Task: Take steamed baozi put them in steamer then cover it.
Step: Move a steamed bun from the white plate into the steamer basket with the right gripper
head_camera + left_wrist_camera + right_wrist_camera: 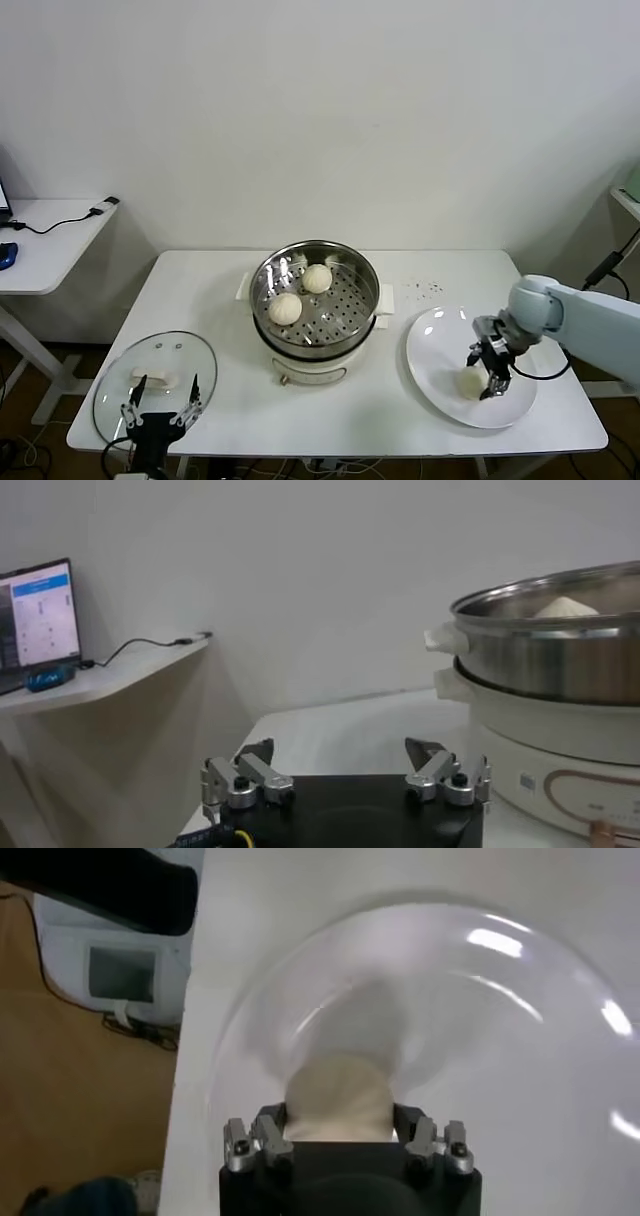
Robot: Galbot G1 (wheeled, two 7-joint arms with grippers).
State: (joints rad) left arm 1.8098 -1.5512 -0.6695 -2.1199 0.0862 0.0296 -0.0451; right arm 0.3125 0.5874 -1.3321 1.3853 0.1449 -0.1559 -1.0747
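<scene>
Right gripper clamped on a bun on the plate; left gripper waits by the lid.

At the counter's (pixel 400 400) front left corner the left gripper (pixel 161 400) hangs idle with its fingers (pixel 243 778) spread apart, just at the near edge of the glass lid (pixel 155 375), which lies flat on the counter. Toward the front right corner sits a white plate (pixel 440 350), and over it the right gripper (pixel 487 378) has its fingers (pixel 270 1133) closed on either side of a cream bun (pixel 469 383) that rests on the plate. Farther back, at the middle of the counter, stands the steel steamer (pixel 315 300), uncovered, with two more buns (pixel 285 308) lying side by side on its perforated tray.
</scene>
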